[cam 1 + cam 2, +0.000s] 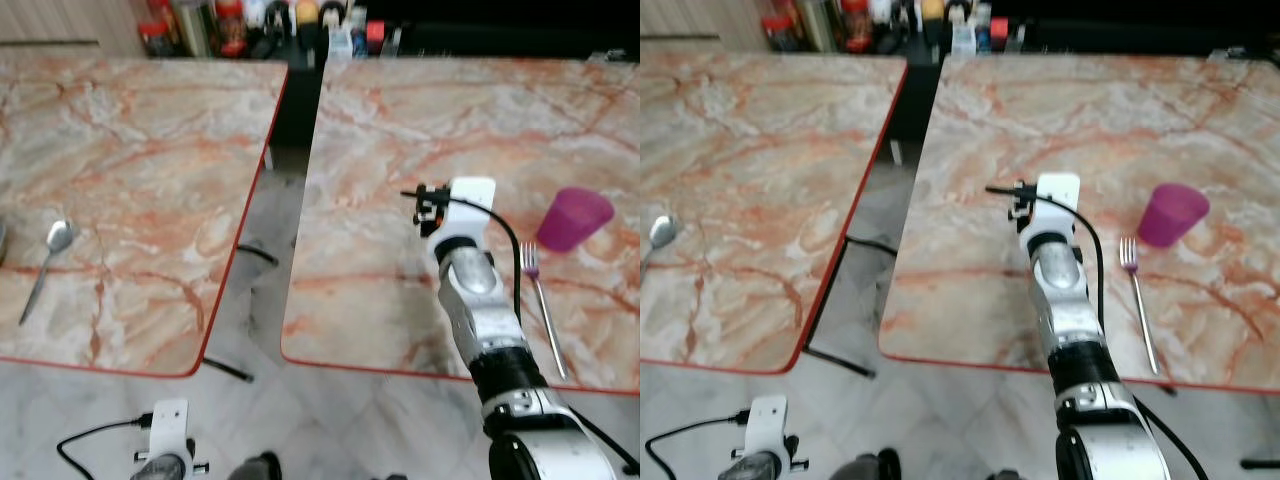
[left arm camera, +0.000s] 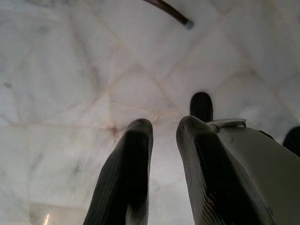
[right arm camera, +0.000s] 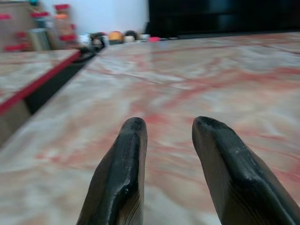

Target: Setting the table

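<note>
- The right hand (image 3: 164,164) is stretched out low over the right desk (image 1: 400,130), its two black fingers (image 3: 119,178) parted with a plain gap and nothing between them: released and empty.
- The fork (image 1: 541,300) lies flat on that same desk, off to the right of the right arm and close to the near edge; its tines point away from the robot and its handle runs back toward the red rim, so its long axis sits roughly parallel to the forearm.
- A purple cup (image 1: 573,219) stands upright just beyond the fork's tines, slightly to their right, near them but apart as far as can be told.
- The spoon (image 1: 45,265) lies on the left desk (image 1: 130,180), well apart from the fork and cup, across the gap between the two desks; bowl away from the robot, handle slanting back toward the near left edge.
- The left hand (image 2: 164,173) hangs low over the pale floor, fingers a little apart and holding nothing.
- In my judgement the move ahead turns on this: the right hand is far nearer the fork and cup, while the spoon lies on the left arm's side and would call for that arm, or for the robot stepping over, to bring it across.
</note>
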